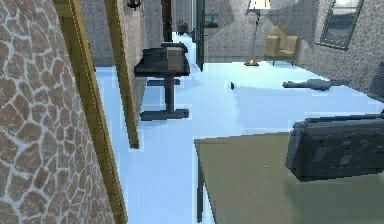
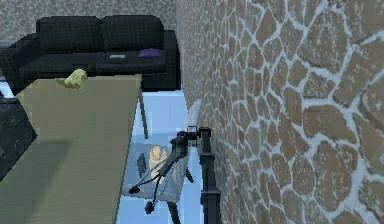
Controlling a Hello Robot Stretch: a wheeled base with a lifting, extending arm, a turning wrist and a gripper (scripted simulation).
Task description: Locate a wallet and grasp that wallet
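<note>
My arm (image 2: 207, 175) rises along the stone wall (image 2: 300, 110) in the arm side view. The gripper (image 2: 150, 185) hangs left of it, beside the olive table's (image 2: 70, 140) edge. A pale orange thing (image 2: 158, 155) on a glassy shape lies behind the fingers, so I cannot tell whether the gripper holds anything. A yellowish lump (image 2: 72, 78) lies at the table's far end. On the black sofa (image 2: 70, 40) beyond it lie a small purple flat thing (image 2: 150, 53) and a small grey flat thing (image 2: 118, 56). None of these is clearly a wallet.
The forward view has a stone wall (image 1: 40, 120) with wooden beams (image 1: 95, 110) at left. A dark desk (image 1: 163, 65) stands ahead. The olive table (image 1: 260, 180) bears a dark box (image 1: 335, 148). Farther off are a floor lamp (image 1: 256, 30), a yellow armchair (image 1: 283, 42) and a long dark thing (image 1: 310, 84) on the pale blue floor.
</note>
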